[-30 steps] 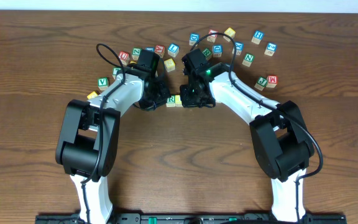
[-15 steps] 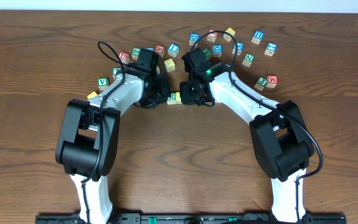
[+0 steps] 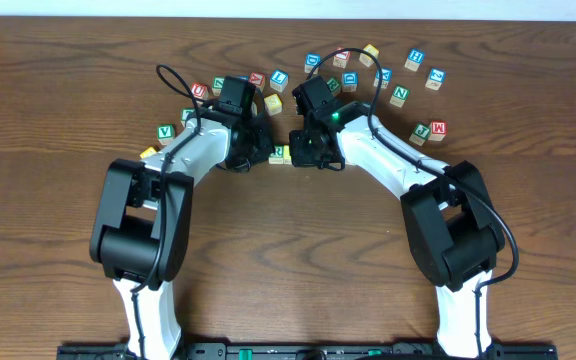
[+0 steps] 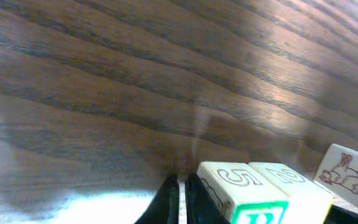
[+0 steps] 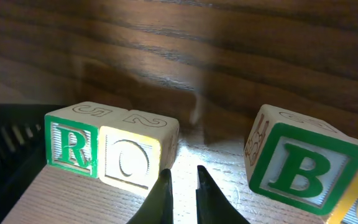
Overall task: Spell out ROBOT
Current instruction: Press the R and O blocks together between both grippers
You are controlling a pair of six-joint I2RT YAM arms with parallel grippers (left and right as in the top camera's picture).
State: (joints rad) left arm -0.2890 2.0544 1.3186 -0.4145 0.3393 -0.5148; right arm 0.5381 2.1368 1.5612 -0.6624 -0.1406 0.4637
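R cube (image 5: pixel 71 145) and O cube (image 5: pixel 131 158) are sitting touching; I'm seeing the B cube (image 5: pixel 303 167) apart, loose cubes (image 3: pixel 408 75) crowding the counter's (image 3: pixel 288 260) far edge, both tools (image 5: pixel 183 186) (image 4: pixel 179 200) pinched together, empty.

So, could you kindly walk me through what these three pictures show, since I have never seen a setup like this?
These are two black-and-white robot arms at a dark wooden table. One picture looks down from above; the other two come from small cameras on each wrist, looking past that arm's own fingers. Small wooden alphabet cubes lie scattered at the table's far side. In front of the arms, a green-framed R cube and a yellow-framed O cube sit side by side, touching. A green-framed B cube sits apart from them, tilted. The left gripper is shut and holds nothing. The right gripper is nearly closed and also empty, sitting between the O and B cubes. From above, the arms hide most of this row.
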